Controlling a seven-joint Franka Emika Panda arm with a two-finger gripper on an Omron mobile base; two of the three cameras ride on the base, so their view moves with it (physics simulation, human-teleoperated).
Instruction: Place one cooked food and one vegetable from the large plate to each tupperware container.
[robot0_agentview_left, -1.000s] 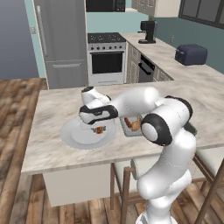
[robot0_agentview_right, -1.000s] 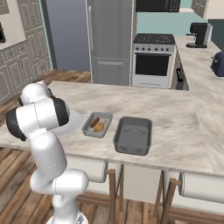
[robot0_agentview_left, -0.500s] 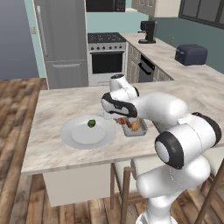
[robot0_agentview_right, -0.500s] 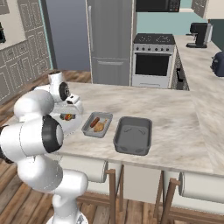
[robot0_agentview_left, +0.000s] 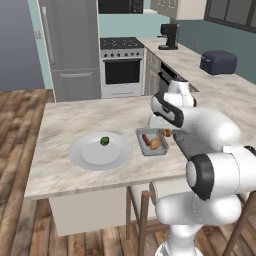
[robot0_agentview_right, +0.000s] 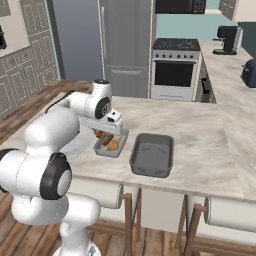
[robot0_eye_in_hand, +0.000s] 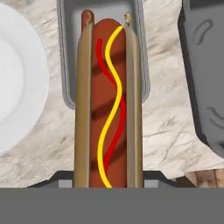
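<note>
Above the light grey tray (robot0_eye_in_hand: 65, 65), tool (robot0_eye_in_hand: 107, 183) grips hot dog (robot0_eye_in_hand: 107, 100).

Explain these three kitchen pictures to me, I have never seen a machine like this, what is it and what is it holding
It is a white robot arm on a driving base, in a computer-rendered kitchen. Two pictures come from cameras behind the arm, left and right. The third looks along its gripper. The gripper is closed on a hot dog, held above the counter near the light grey tray. That tray holds a sausage and a tan bulb. Beside it sits a darker grey tray. The large plate carries one green vegetable.
</note>
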